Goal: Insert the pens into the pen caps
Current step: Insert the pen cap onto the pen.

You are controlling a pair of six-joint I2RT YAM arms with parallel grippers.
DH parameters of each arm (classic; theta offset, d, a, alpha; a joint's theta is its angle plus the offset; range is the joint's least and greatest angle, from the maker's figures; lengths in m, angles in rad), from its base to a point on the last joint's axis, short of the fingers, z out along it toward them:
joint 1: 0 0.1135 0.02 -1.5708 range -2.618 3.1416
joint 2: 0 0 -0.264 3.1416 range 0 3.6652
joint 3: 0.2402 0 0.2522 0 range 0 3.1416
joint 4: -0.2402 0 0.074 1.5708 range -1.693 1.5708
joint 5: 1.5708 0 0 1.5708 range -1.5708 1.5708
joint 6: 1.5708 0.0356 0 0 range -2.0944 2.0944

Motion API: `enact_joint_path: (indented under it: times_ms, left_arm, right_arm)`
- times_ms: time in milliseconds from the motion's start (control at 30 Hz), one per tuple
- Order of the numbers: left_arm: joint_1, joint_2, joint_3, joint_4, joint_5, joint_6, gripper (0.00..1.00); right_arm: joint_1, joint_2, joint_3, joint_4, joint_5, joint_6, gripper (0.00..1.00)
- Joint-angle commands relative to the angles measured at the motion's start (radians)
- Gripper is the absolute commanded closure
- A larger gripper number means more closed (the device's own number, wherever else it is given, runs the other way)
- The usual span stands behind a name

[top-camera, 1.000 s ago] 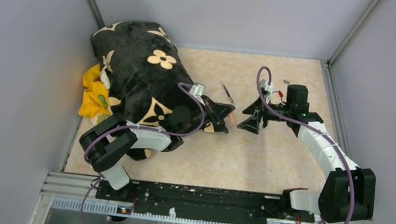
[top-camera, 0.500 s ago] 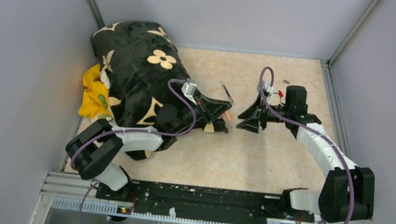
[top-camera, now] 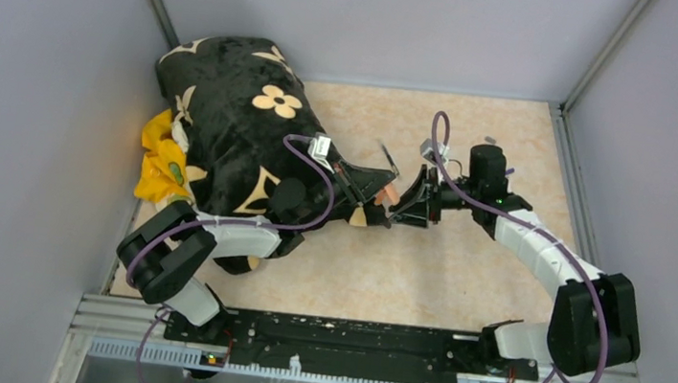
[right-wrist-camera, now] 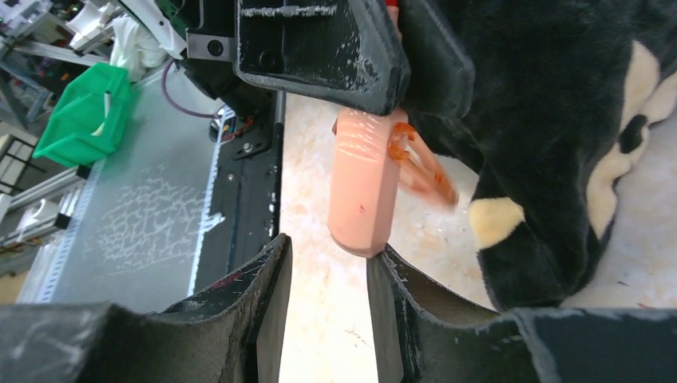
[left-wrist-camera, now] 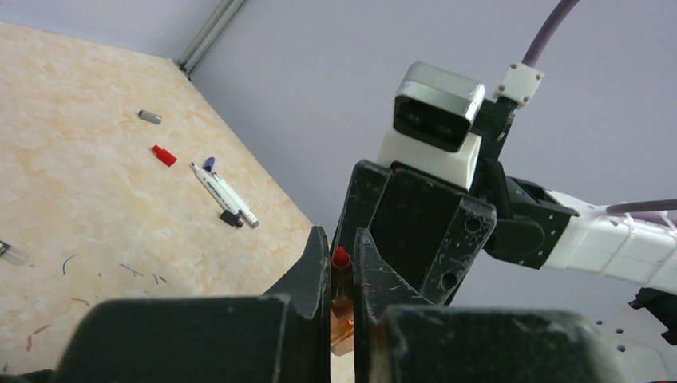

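My left gripper (left-wrist-camera: 342, 239) is shut on a short orange marker (right-wrist-camera: 363, 179), whose red tip (left-wrist-camera: 341, 257) pokes out between the jaws. In the right wrist view the marker's blunt end hangs down to my right gripper (right-wrist-camera: 327, 255). It touches the tip of one finger (right-wrist-camera: 391, 275). The right jaws stand apart with nothing between them. From above, both grippers meet mid-table, left (top-camera: 384, 187) and right (top-camera: 405, 207). A red cap (left-wrist-camera: 164, 155), a grey cap (left-wrist-camera: 149, 116), a black cap (left-wrist-camera: 232, 219) and a white marker (left-wrist-camera: 223, 187) lie on the far table.
A black plush bag with cream flowers (top-camera: 226, 131) lies at the left, close behind the left gripper, with a yellow cloth (top-camera: 162, 164) beside it. A thin dark pen (top-camera: 389, 157) lies just beyond the grippers. Grey walls close in the table.
The right arm has swung left until its jaws reach the marker's end, and the jaws have narrowed. The left gripper has lifted and turned slightly toward it, still holding the marker.
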State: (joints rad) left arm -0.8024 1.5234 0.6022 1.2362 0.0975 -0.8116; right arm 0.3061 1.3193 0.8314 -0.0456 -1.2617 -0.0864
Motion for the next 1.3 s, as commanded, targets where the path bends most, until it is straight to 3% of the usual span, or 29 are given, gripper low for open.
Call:
enact_joint_path:
  times_ms: [0,1000,1100,1267]
  left_arm:
    - [0.002,0.017,-0.004,0.058,-0.022,-0.051,1.00]
    - [-0.018,0.033,0.035,-0.120,-0.035,-0.085,1.00]
    - [-0.021,0.038,0.040,-0.124,-0.038,-0.089,1.00]
    - [-0.022,0.037,0.043,-0.139,-0.046,-0.091,1.00]
  right_arm:
    - [0.039,0.024,-0.004,0.124,-0.001,0.116,0.61]
    - [0.041,0.026,0.094,0.000,0.217,0.094,0.55]
    - [0.045,0.026,0.095,-0.022,0.240,0.062,0.59]
    - [0.065,0.030,0.104,-0.067,0.279,-0.003,0.81]
